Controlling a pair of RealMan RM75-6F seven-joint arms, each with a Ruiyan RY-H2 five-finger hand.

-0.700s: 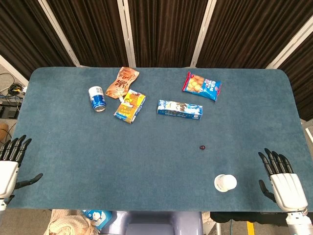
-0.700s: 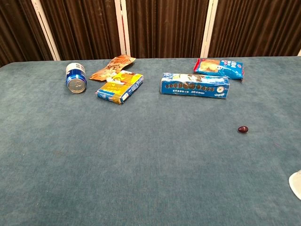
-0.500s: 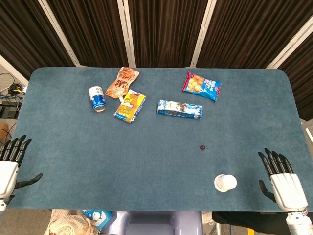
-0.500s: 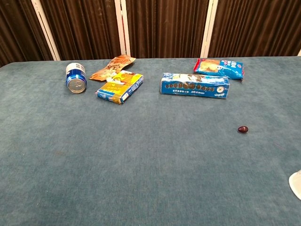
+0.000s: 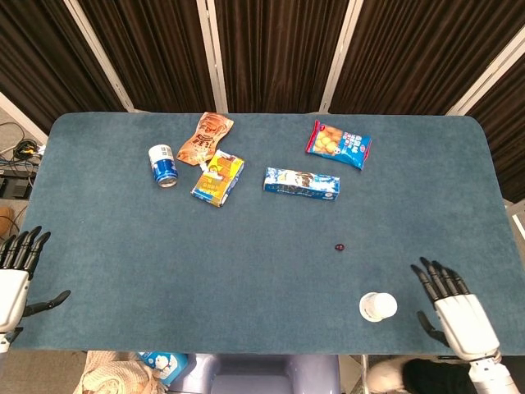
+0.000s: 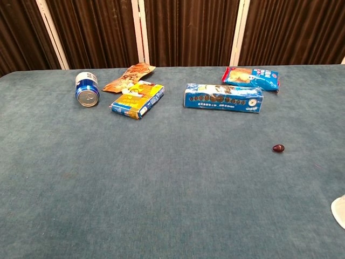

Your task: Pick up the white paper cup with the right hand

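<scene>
The white paper cup (image 5: 377, 307) stands upside down near the table's front edge, right of centre; in the chest view only a sliver of the cup (image 6: 339, 210) shows at the right border. My right hand (image 5: 453, 313) hovers just right of the cup, apart from it, fingers spread and empty. At the front left corner my left hand (image 5: 15, 285) is also spread with nothing in it. Neither hand appears in the chest view.
A blue can (image 5: 163, 166) lies at the back left beside an orange snack bag (image 5: 206, 138) and a yellow box (image 5: 218, 177). A blue biscuit box (image 5: 301, 184) and a blue snack bag (image 5: 339, 144) lie further right. A small dark berry (image 5: 340, 246) sits beyond the cup.
My right hand has shifted left and slightly nearer, closing the gap to the cup. The left hand and all objects are unmoved.
</scene>
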